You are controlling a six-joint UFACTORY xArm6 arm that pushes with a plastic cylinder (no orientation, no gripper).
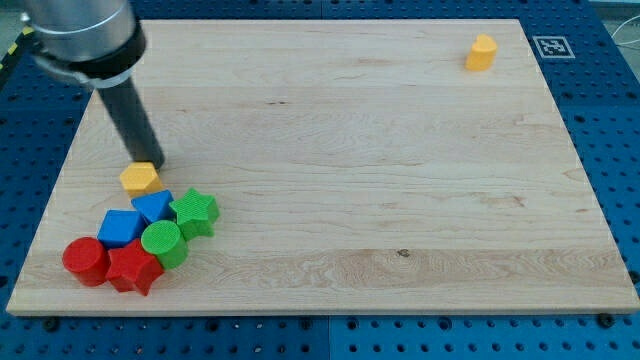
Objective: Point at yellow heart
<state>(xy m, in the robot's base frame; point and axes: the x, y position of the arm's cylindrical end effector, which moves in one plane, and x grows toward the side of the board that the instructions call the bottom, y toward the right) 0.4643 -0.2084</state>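
Resting my tip [154,163] at the upper edge of the yellow hexagon [140,178]; touching or just beside, and its outline is not crisp. It sits at the view's left, just above the pile of blue, green and red blocks [160,240]. My tool is a bare rod and holds nothing. I judge the hexagon to be light, rigid, slick plastic that slides at any nudge. There is nothing to grasp, so I should only near its side gently. The other yellow block [481,53] lies well apart, top right.

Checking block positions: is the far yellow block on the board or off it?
On. The yellow block sits inside the board's top-right corner.
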